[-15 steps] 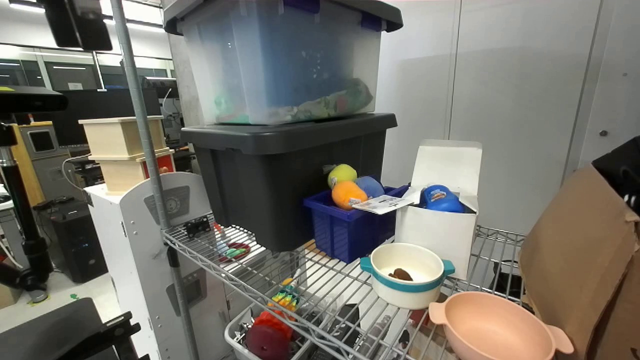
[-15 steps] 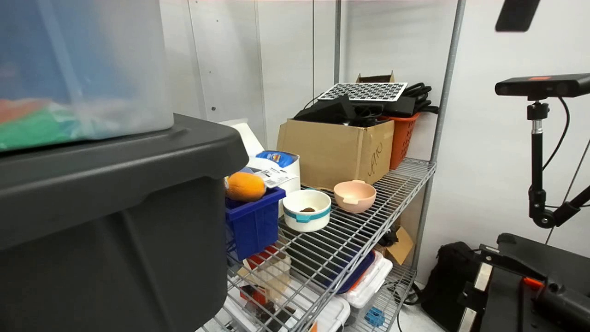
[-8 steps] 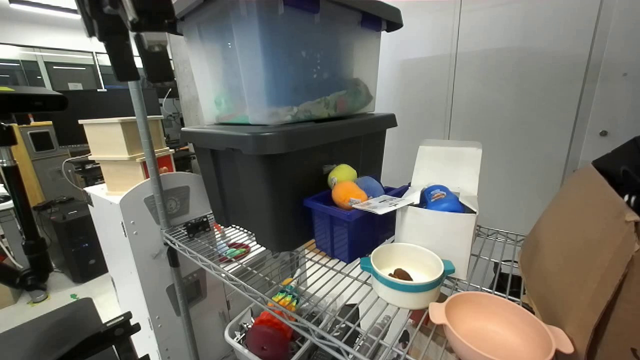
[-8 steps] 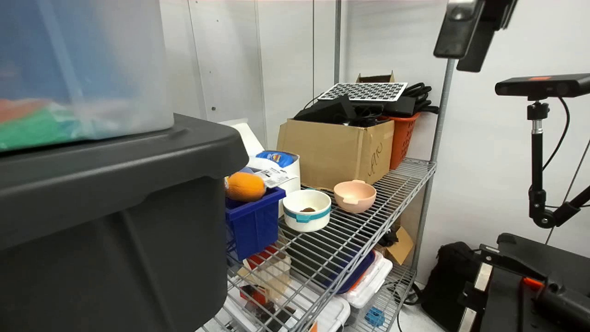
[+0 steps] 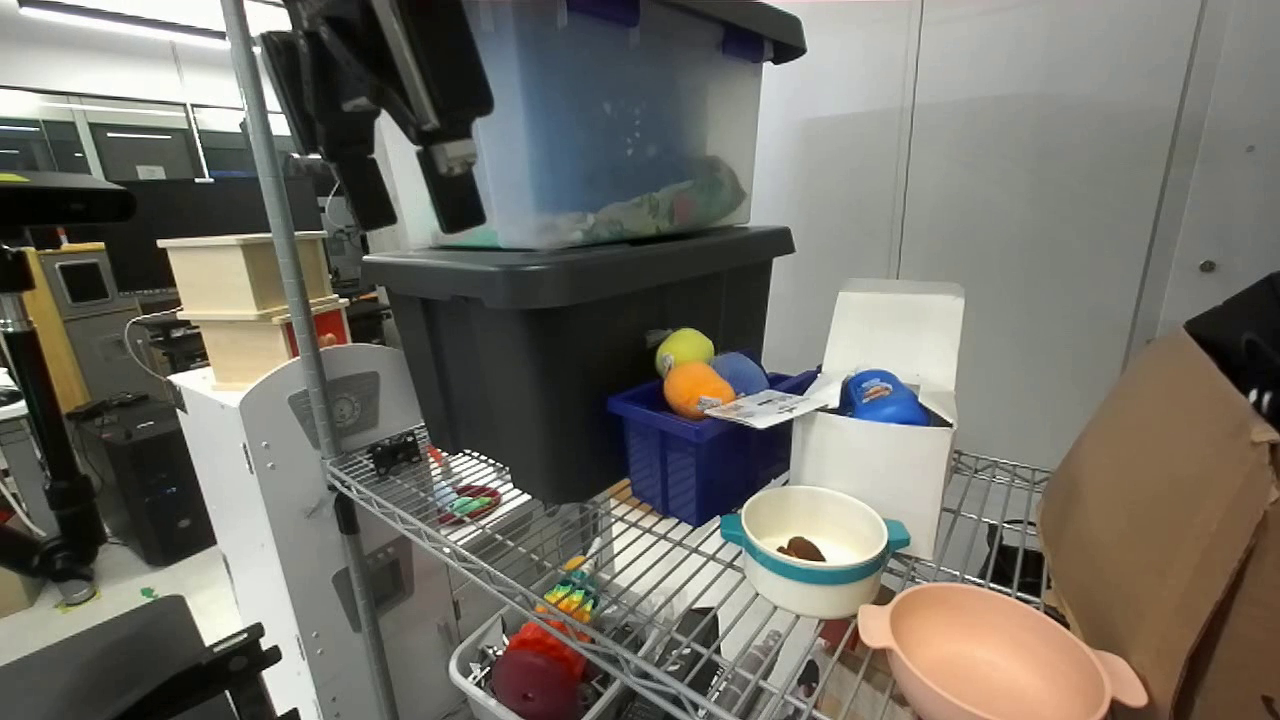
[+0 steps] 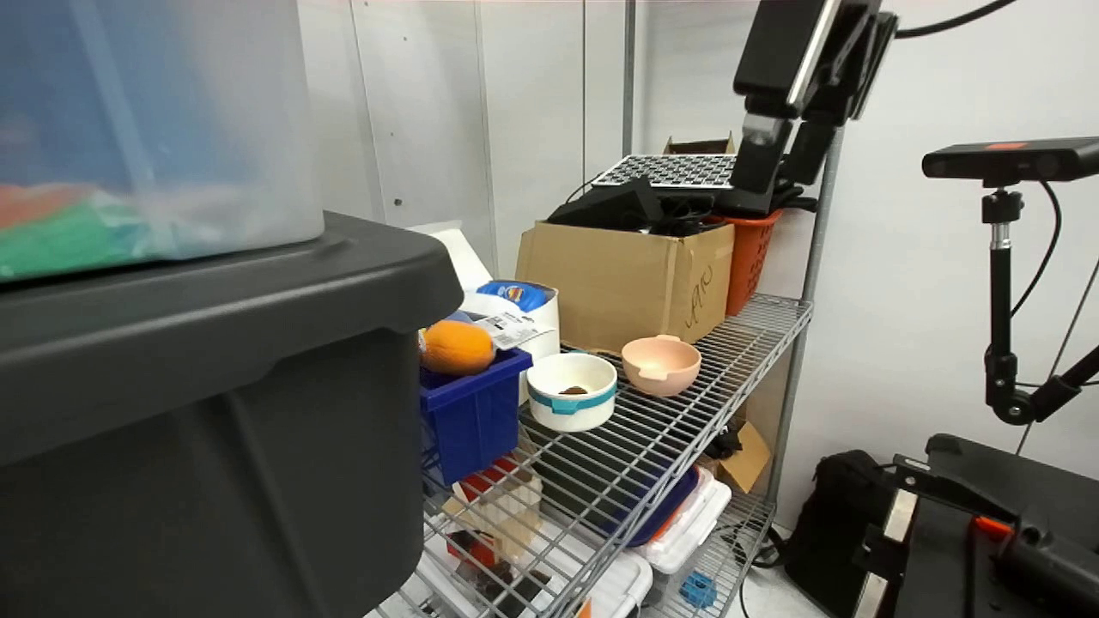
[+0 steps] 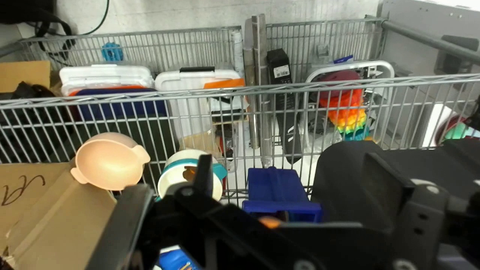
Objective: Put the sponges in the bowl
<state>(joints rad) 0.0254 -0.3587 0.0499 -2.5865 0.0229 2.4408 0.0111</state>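
My black end effector (image 5: 418, 216) hangs higher than the silver wire bench (image 7: 262, 89), fingers (image 5: 455, 200) spread. Bunched round orange, yellow and blue sponges (image 5: 697, 388) sit in the rectangular blue plastic bin (image 5: 690, 475); past it stand the cream teal-banded pot (image 5: 812, 596), then the peach two-handled bowl (image 5: 995, 655).

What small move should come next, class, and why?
Probably bring the pincer down and across toward the orange sponge: the jaws stand apart with nothing between them, the pincer hangs higher than the blue basket, and the sponge rises above its rim.
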